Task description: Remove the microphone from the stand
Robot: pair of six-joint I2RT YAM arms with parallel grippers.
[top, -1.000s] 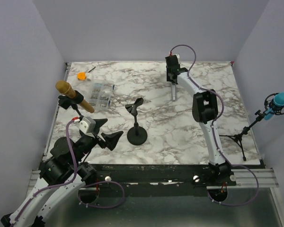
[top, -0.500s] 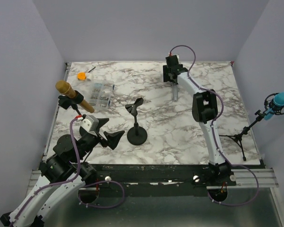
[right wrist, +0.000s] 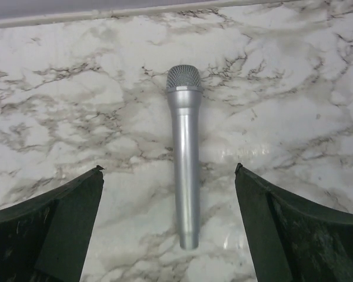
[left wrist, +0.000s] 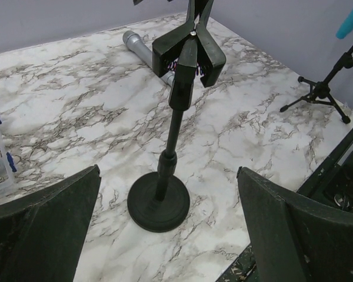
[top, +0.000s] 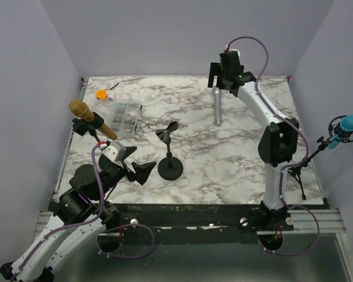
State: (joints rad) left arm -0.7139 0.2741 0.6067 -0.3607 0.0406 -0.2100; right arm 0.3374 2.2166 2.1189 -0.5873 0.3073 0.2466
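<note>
The silver microphone (top: 217, 108) lies flat on the marble table, away from the black round-based stand (top: 169, 160), whose clip (top: 166, 132) is empty. My right gripper (top: 219, 81) hovers above the microphone's far end, open. In the right wrist view the microphone (right wrist: 185, 153) lies between and below the spread fingers of that gripper (right wrist: 169, 169), untouched. My left gripper (top: 135, 163) is open just left of the stand's base. In the left wrist view the stand (left wrist: 160, 202) rises between that gripper's (left wrist: 169, 173) fingers, with the microphone (left wrist: 138, 47) behind the clip (left wrist: 188, 53).
A gold microphone (top: 85, 114) sits on a small stand at the left edge. A blue microphone (top: 347, 126) on a tripod (top: 297, 173) stands at the right edge. A clear parts box (top: 123, 116) and an orange item (top: 101, 93) lie at the back left.
My right gripper has opened and risen off the silver microphone, which stays lying on the table. The left arm has edged slightly toward the stand.
</note>
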